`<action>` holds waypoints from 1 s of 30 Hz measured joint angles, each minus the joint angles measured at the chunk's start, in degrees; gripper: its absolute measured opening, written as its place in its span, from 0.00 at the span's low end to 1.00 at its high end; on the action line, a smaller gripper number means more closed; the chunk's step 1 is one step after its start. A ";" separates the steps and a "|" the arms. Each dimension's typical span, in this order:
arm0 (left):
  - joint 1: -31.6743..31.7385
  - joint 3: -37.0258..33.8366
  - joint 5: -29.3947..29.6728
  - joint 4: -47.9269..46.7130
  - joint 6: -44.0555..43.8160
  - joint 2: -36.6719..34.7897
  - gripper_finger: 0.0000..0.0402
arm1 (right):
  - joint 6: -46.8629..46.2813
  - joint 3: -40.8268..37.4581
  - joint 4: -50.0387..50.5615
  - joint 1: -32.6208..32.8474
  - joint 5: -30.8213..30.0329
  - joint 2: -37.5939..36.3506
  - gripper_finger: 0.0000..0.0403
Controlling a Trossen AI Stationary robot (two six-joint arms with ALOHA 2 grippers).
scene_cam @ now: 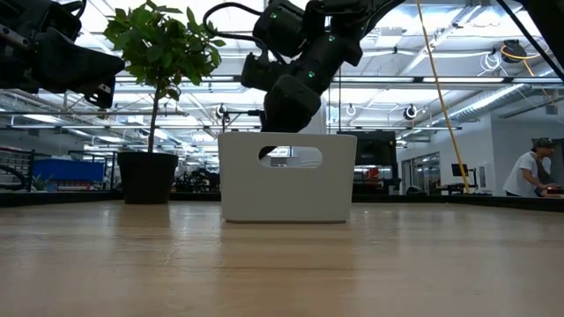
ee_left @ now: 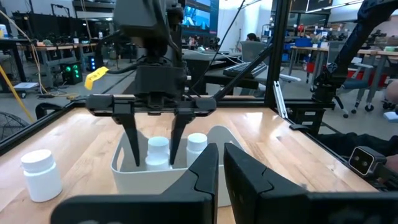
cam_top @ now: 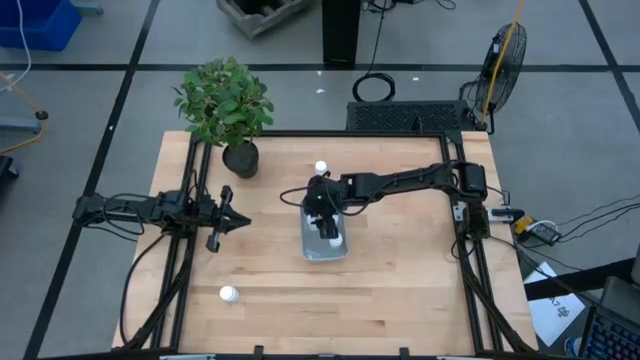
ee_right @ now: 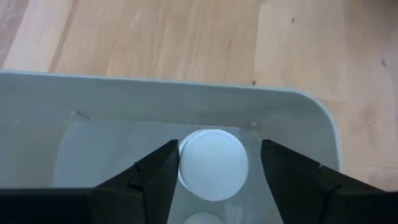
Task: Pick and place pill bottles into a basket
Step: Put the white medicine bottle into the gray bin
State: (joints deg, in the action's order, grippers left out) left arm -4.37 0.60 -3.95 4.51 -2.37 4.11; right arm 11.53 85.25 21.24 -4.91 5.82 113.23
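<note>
Right tool (cam_top: 326, 222), fingers apart around a bottle (ee_right: 213, 163) inside the basket (cam_top: 312, 245); two bottles (cam_top: 229, 294) remain on the counter (cam_top: 400, 290); left tool (cam_top: 228, 222) waits, closed

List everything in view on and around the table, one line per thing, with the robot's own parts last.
Pill bottles: five seen, white. Three inside the basket, one between the right gripper's fingers, the others beside it; one on the table just beyond the basket; one near the table's front left.
Basket: one, pale blue-grey, mid-table.
Potted plant: one, green leaves in a black pot, back left of the table.
Table: one, light wood, black frame.
Fan: one, black, on the floor beyond the back right corner.
People: some far off in the room, one close by, an arm showing at the table's edge.
Left gripper: dark, left of the basket, fingers nearly closed, empty.
Right gripper: dark, reaching into the basket, fingers either side of a bottle.
</note>
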 joint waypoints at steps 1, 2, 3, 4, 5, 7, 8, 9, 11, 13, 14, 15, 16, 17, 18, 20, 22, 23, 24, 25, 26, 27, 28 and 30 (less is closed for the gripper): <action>-0.01 0.00 0.00 0.00 -0.01 0.00 0.08 | 0.02 0.00 0.00 0.06 0.10 -0.02 0.55; 0.00 0.00 0.00 -0.01 0.00 -0.01 0.08 | 0.07 0.00 0.00 0.15 0.15 -0.02 0.56; 0.00 0.00 0.00 0.00 -0.02 0.01 0.08 | 0.10 0.00 0.00 0.30 0.15 -0.02 0.56; -0.01 0.00 0.00 0.00 0.00 0.01 0.08 | 0.12 0.00 0.00 0.50 0.15 -0.02 0.57; -0.01 0.00 0.00 -0.02 0.00 0.01 0.08 | 0.26 0.00 -0.01 0.57 0.16 -0.02 0.57; 0.00 0.00 0.00 -0.01 -0.01 0.01 0.08 | 0.77 0.00 -0.20 0.89 0.13 -0.02 0.58; -0.01 0.00 0.00 -0.01 -0.01 0.01 0.08 | 1.15 0.00 -0.29 1.09 0.10 -0.10 0.58; -0.01 0.00 0.00 -0.02 0.00 0.01 0.08 | 1.31 0.00 -0.24 1.25 0.00 -0.31 0.59; -0.01 0.00 0.00 0.00 -0.01 0.00 0.08 | 1.36 0.00 -0.47 1.36 0.21 -0.92 0.59; 0.00 0.00 0.00 -0.02 -0.01 0.00 0.08 | 1.37 0.00 -0.43 1.37 0.22 -1.93 0.59; 0.00 0.00 0.00 0.00 0.00 0.01 0.08 | 1.38 0.00 -0.50 1.32 0.21 -2.53 0.59; -0.01 0.00 0.00 -0.02 -0.01 0.00 0.08 | 1.38 0.00 -0.42 1.27 0.20 -3.19 0.59; 0.01 0.00 0.00 -0.01 0.00 0.01 0.08 | 1.42 0.00 -0.29 1.24 0.19 -3.96 0.59; 0.00 0.00 0.00 0.00 -0.01 0.01 0.08 | 1.64 0.00 -0.29 1.22 0.08 -4.75 0.59; 0.01 0.00 0.00 -0.01 -0.01 0.00 0.08 | 1.83 0.00 -0.35 1.22 -0.06 -5.76 0.59; -0.01 0.00 0.00 0.00 0.00 0.01 0.08 | 2.55 0.00 -0.70 1.04 -1.19 -7.85 0.59; 0.00 0.00 0.00 -0.02 -0.01 0.01 0.08 | 2.91 0.00 -0.79 0.40 -3.41 -9.97 0.59; -0.01 0.00 0.00 0.00 0.00 -0.01 0.08 | 2.91 0.00 -0.81 -0.30 -3.97 -10.88 0.59; 0.01 0.00 0.00 0.00 0.00 0.01 0.08 | 2.91 0.00 -0.94 -1.13 -4.19 -11.58 0.59; -0.01 0.00 0.00 -0.02 -0.02 0.01 0.08 | 2.89 0.00 -0.93 -2.00 -4.21 -12.18 0.59; 0.00 0.00 0.00 -0.02 0.00 0.00 0.08 | 2.88 0.00 -0.88 -2.94 -4.34 -12.66 0.59; -0.01 0.00 0.00 -0.01 0.00 -0.01 0.08 | 2.89 0.00 -0.91 -3.90 -4.41 -12.88 0.59; -0.01 0.00 0.00 -0.02 0.00 -0.01 0.08 | 2.87 0.00 -1.00 -4.87 -4.38 -12.92 0.59; 0.01 0.00 0.00 -0.02 0.00 0.01 0.08 | 2.83 0.00 -0.83 -6.89 -4.29 -12.87 0.59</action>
State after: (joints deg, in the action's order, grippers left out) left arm -4.36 0.60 -3.95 4.50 -2.37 4.12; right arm 14.36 85.25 20.40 -11.80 1.53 100.36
